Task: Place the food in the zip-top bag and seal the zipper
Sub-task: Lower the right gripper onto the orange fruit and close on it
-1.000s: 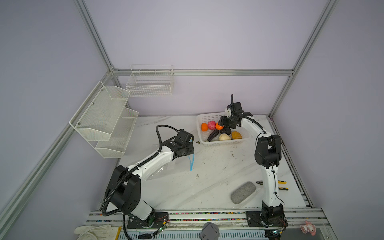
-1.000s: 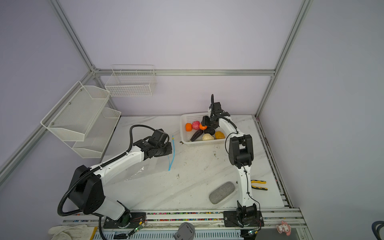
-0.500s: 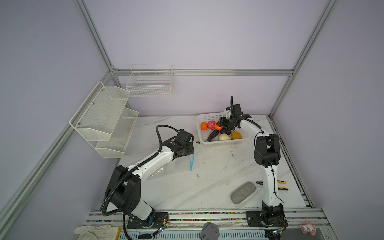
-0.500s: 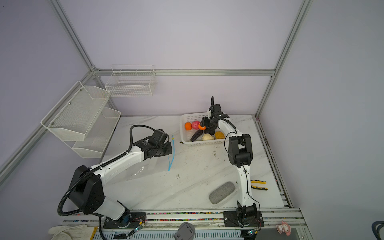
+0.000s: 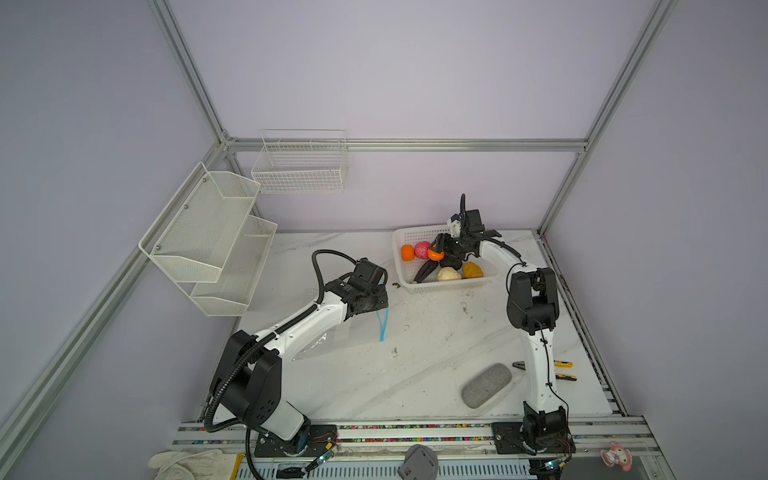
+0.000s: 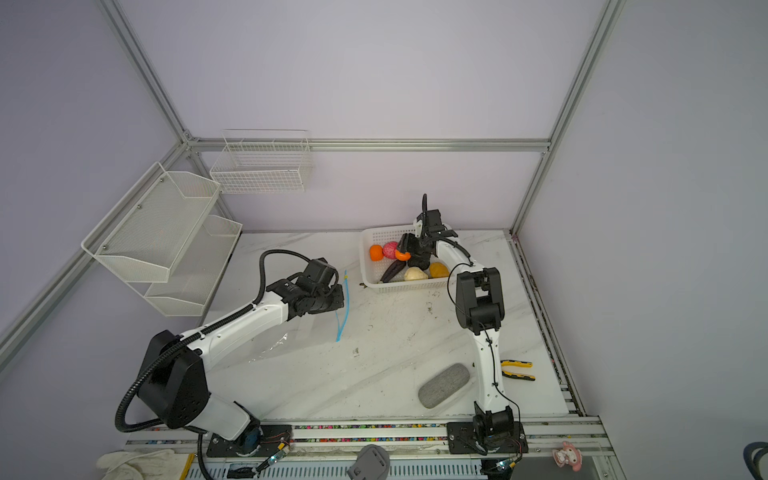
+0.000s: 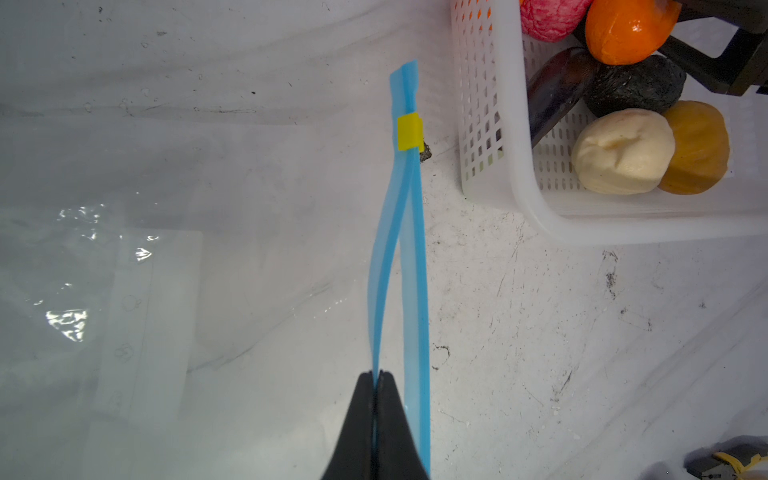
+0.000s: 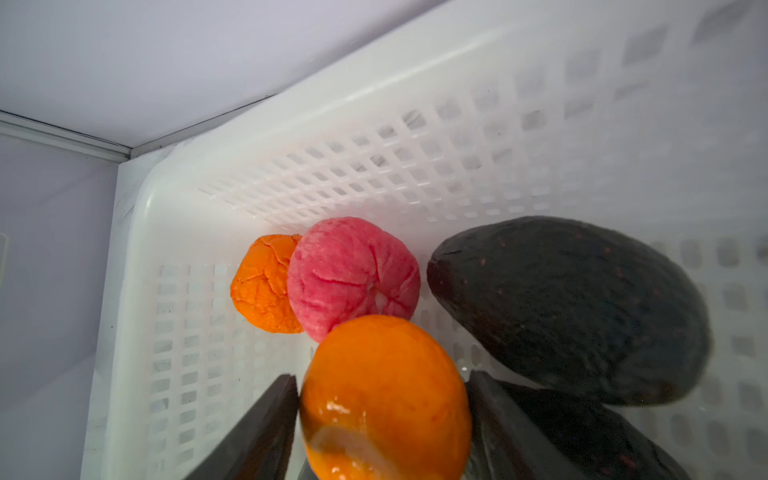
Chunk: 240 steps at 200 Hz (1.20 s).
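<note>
Left gripper (image 7: 376, 375) pinched on zipper (image 7: 415, 257), arm stretched low, right gripper (image 8: 380, 386) straddling smooth orange fruit (image 8: 386, 411) over basket (image 8: 374, 174)

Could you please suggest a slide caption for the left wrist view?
Left gripper pinches one lip of the open blue zipper, short of its yellow tab, beside the white basket of toy food.
</note>
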Motion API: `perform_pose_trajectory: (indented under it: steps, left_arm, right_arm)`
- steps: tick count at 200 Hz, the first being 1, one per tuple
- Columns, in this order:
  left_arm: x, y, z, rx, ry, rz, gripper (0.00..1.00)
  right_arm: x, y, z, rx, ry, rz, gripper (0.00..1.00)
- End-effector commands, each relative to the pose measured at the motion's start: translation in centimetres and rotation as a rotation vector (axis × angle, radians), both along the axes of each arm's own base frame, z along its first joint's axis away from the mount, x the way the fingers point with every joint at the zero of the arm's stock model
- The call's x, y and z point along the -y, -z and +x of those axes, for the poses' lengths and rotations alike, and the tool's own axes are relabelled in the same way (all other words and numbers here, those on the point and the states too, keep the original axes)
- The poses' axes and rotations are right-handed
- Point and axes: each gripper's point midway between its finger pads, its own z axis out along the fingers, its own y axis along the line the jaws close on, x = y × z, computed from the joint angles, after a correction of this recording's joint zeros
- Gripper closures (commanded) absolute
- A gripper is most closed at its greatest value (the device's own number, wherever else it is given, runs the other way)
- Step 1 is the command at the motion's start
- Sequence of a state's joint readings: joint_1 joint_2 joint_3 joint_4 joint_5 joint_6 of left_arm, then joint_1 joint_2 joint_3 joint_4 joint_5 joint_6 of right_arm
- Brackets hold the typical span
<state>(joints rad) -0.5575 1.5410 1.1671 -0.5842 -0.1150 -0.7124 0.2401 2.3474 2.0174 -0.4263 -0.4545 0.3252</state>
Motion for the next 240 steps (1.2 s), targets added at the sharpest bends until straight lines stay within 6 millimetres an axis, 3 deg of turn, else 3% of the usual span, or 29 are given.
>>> perform_pose_trajectory:
  steps: [1, 71, 148, 240]
  left_arm:
    - [0.4, -1.0, 0.7, 0.042, 0.018, -0.010, 1.00]
    - [0.3, -0.9, 0.7, 0.042, 0.017, -0.006, 1.00]
    - [0.5, -1.0, 0.7, 0.040, 0.019, -0.012, 1.00]
    - [0.7, -1.0, 0.7, 0.038, 0.022, -0.026, 1.00]
  right_arm:
    - [-0.2, 1.3, 0.3, -0.018, 0.004, 0.026, 0.31]
    - [-0.1, 2.1, 0.0, -0.026, 0.008, 0.001, 0.27]
    - [0.0, 0.9, -0.3, -0.007, 0.001, -0.005, 0.31]
    - [0.6, -0.1, -1.0, 0.049, -0.006, -0.162, 0.25]
